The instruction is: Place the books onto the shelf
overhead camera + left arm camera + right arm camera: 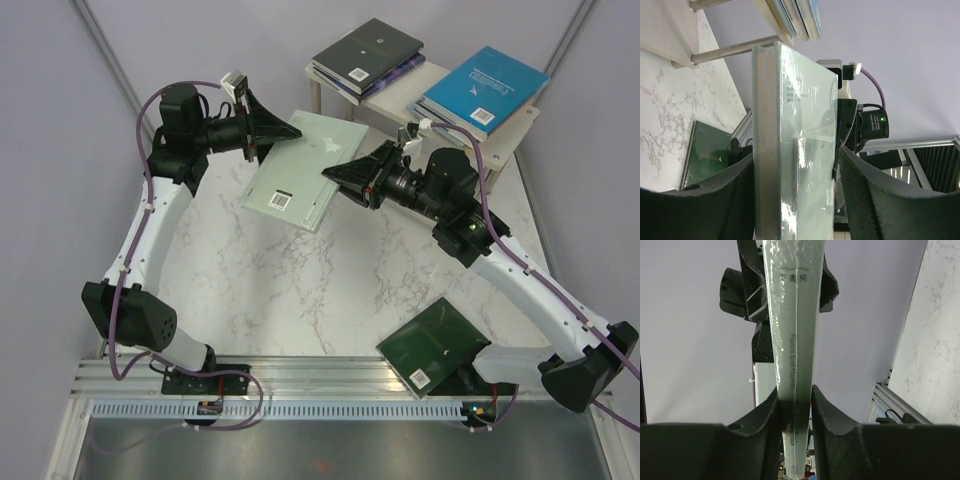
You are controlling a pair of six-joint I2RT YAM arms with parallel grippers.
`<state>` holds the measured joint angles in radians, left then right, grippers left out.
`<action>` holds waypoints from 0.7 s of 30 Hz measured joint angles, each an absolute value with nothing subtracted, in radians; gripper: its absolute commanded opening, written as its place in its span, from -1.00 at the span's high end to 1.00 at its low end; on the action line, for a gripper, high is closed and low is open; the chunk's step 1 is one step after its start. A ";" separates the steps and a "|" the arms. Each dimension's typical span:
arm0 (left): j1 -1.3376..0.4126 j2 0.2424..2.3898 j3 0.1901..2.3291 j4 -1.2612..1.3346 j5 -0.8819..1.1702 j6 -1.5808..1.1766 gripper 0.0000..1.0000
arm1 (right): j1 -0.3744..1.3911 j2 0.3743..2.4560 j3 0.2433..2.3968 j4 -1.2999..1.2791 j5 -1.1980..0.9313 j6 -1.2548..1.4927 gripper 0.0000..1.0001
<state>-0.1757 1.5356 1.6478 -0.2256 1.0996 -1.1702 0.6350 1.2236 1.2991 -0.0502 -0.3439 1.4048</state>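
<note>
A pale mint book [295, 170] hangs tilted above the table's middle, in front of the shelf [392, 98]. My right gripper [338, 176] is shut on its spine edge [792, 315], both fingers pressed against it [795, 390]. At the book's far end, my left gripper [284, 130] stands open around it [795, 167]. One finger lies at the page edge and a gap shows between the cover [805, 150] and the other finger [865, 190]. A black-topped stack of books [368, 52] and a cyan-topped stack [485, 90] lie on the shelf. A dark green book [432, 348] lies near the right arm's base.
The shelf's metal leg [735, 50] and lower board [665, 25] are close above the left gripper's view, with book edges [795, 20] overhanging. The dark green book [707, 155] lies flat at the table's near edge. Grey walls close in the back and sides.
</note>
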 measured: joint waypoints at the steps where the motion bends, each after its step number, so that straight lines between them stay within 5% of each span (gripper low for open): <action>1: -0.174 1.535 1.648 -0.232 1.097 -1.164 -0.40 | 0.636 1.223 1.297 -0.054 -0.344 1.403 1.00; 10: -0.004 1.466 1.648 -0.389 0.963 -1.081 -0.99 | 0.636 1.182 1.296 -0.179 -0.263 1.385 1.00; 21: 0.076 1.269 1.576 -0.444 0.867 -1.081 -0.97 | 0.614 1.321 1.456 -0.265 -0.102 1.364 1.00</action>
